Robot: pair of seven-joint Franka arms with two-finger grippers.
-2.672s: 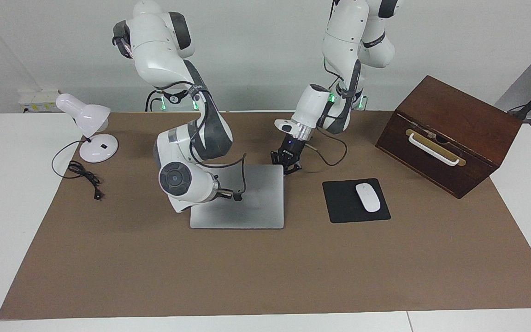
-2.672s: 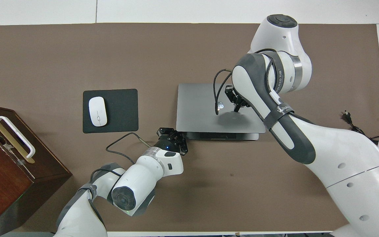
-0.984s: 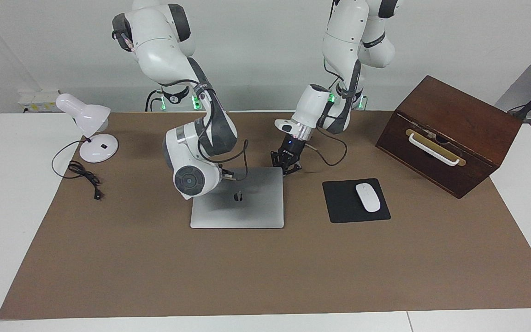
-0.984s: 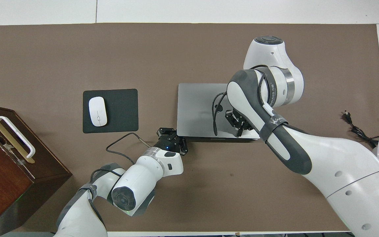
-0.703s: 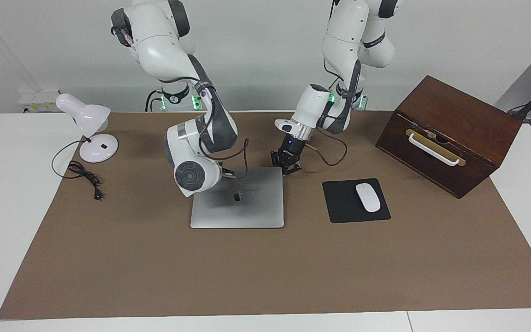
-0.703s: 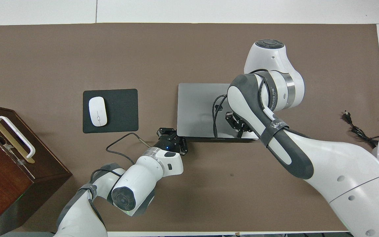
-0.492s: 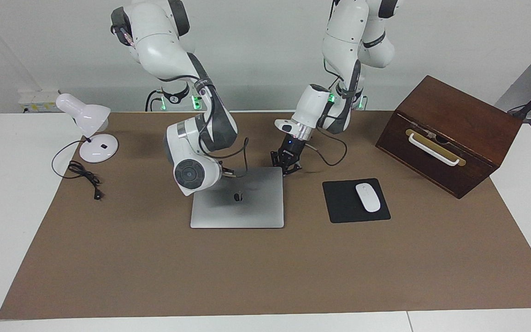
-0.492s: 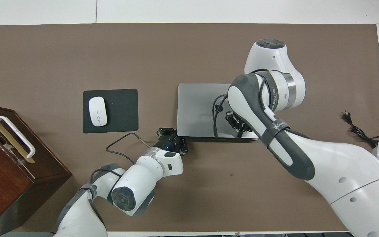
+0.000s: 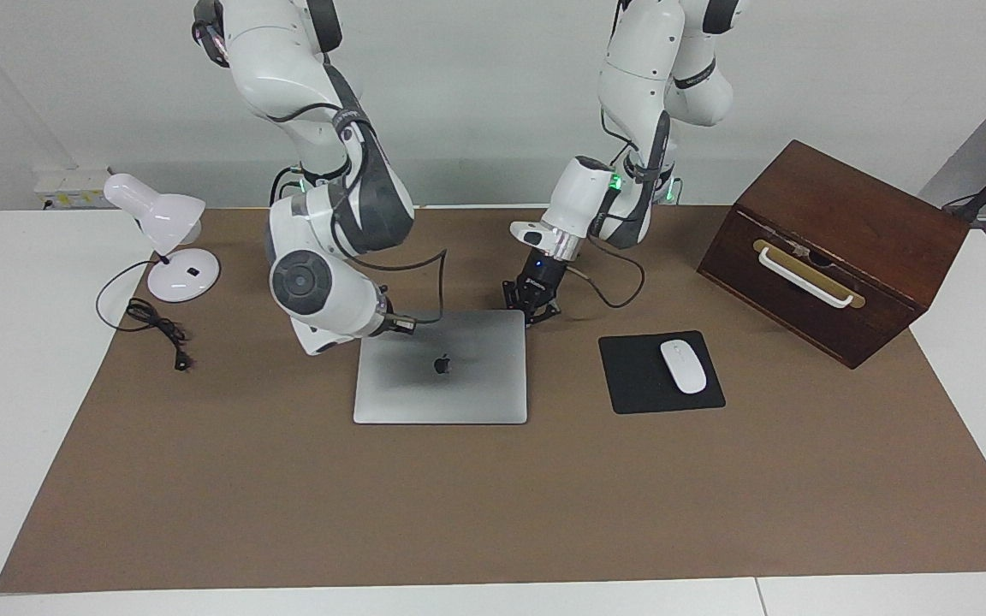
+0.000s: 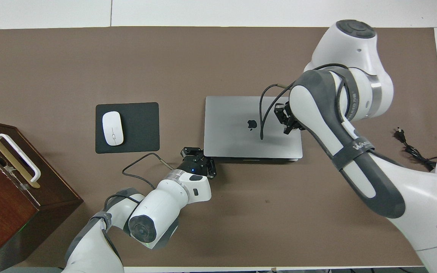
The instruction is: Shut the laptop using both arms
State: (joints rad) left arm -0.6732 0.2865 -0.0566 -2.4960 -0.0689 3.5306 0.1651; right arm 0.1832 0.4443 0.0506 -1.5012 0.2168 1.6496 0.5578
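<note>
The silver-grey laptop (image 9: pixel 459 393) lies with its lid flat down, the dark apple logo showing, in the middle of the brown mat; the same laptop (image 10: pixel 233 132) is in the overhead view. My right gripper (image 10: pixel 288 120) is shut and empty, raised over the lid's edge toward the right arm's end. In the facing view the right arm's wrist (image 9: pixel 313 287) hides it. My left gripper (image 9: pixel 531 305) is shut, low at the laptop's corner nearest the robots, toward the left arm's end. I cannot tell whether this left gripper (image 10: pixel 200 157) touches the laptop.
A black mouse pad (image 9: pixel 630 381) with a white mouse (image 9: pixel 683 366) lies beside the laptop toward the left arm's end. A tilted dark wooden box (image 9: pixel 835 248) stands past it. A white desk lamp (image 9: pixel 166 231) and its cable (image 9: pixel 155 325) sit at the right arm's end.
The lid has gone fully flat. My right arm has lifted off the lid and swung toward its own end of the table, uncovering the logo. The left arm has not moved.
</note>
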